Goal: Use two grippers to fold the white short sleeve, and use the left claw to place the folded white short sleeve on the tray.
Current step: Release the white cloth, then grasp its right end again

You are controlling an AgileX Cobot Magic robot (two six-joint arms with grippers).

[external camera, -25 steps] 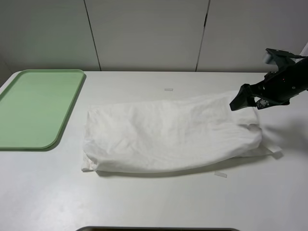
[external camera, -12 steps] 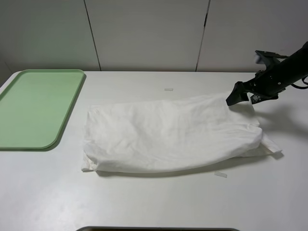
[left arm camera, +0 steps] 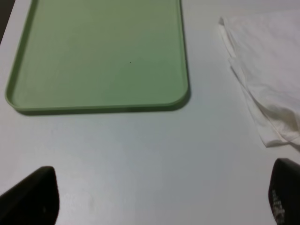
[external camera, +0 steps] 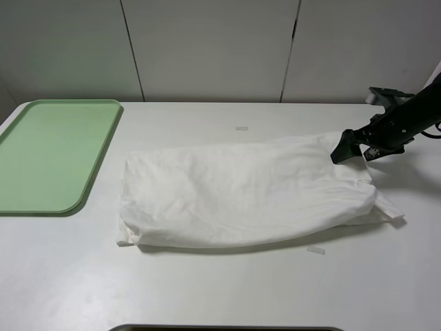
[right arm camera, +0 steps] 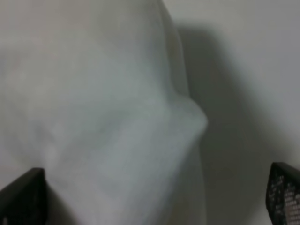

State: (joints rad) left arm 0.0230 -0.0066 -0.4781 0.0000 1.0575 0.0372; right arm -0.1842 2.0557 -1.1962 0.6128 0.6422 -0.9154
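Your right claw [external camera: 342, 150] sits at the white T-shirt's [external camera: 241, 193] corner.
Both jaws gape, released; left claw [left arm camera: 157, 199] faces the green tray [left arm camera: 93, 47].

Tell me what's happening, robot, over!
Left gripper open, above table near tray. Right gripper open over shirt end. Shirt on table, not on tray. Nothing blocking.

1. the white short sleeve [right arm camera: 103, 122] was only a soft blur in the right wrist view.
2. the left claw [left arm camera: 157, 201] showed just its fingertips [left arm camera: 28, 199], cut by the frame edge.
3. the tray [external camera: 48, 152] ran off the exterior view's left edge.
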